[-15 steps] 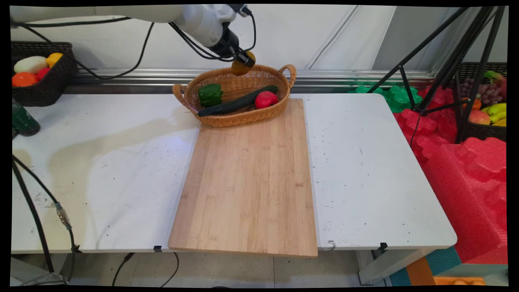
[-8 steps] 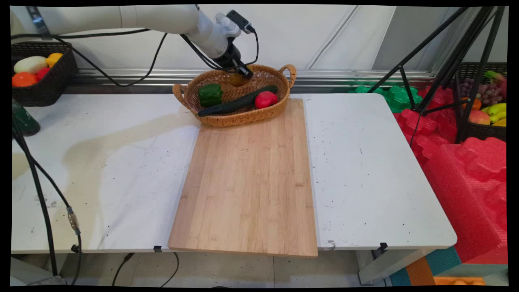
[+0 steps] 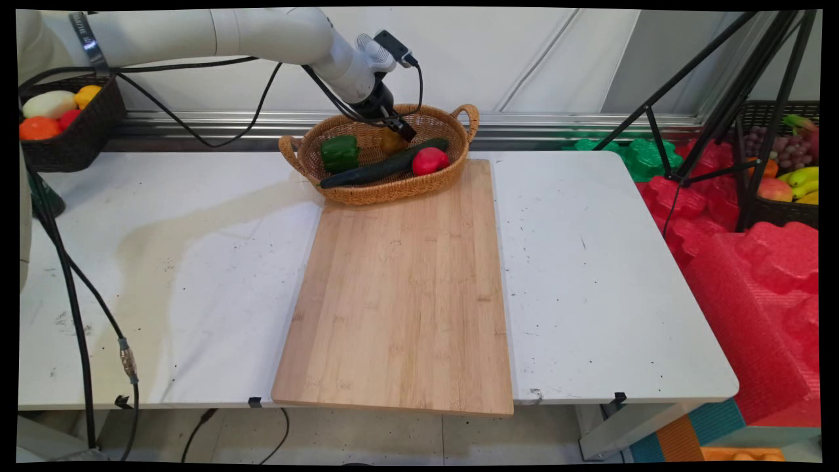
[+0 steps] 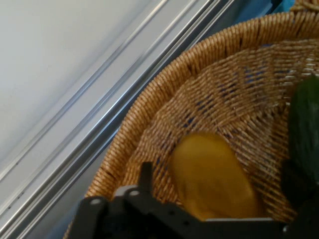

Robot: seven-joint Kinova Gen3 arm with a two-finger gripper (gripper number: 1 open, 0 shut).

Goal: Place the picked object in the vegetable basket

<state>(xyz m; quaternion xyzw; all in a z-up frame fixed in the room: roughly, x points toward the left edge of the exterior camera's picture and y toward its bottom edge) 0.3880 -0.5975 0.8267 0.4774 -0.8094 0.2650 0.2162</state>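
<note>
**The gripper is reaching into the wicker basket by a yellow fruit**

The black gripper [image 3: 400, 128] is hanging inside the wicker basket [image 3: 459, 154], close to the back wall of it. A yellow-orange fruit [image 3: 391, 141] is sitting right at the gripper's tip, down in the basket. In the hand view the yellow-orange fruit [image 4: 212, 179] is lying against the woven wall of the wicker basket [image 4: 149, 119], just past the black linkage. The gripper is open and is not holding the fruit.

A long dark green cucumber [image 3: 383, 167] is lying slantwise across the basket, just in front of the fruit. A green bell pepper [image 3: 339, 153] is sitting at the left end of the basket, and a red tomato [image 3: 430, 160] is sitting at the right end, touching the cucumber.

The basket is standing at the far end of a wooden cutting board [image 3: 400, 295], which is lying on the white table [image 3: 603, 282]. A dark basket [image 3: 78, 141] with more fruit is standing at the far left, well apart from the gripper
</note>
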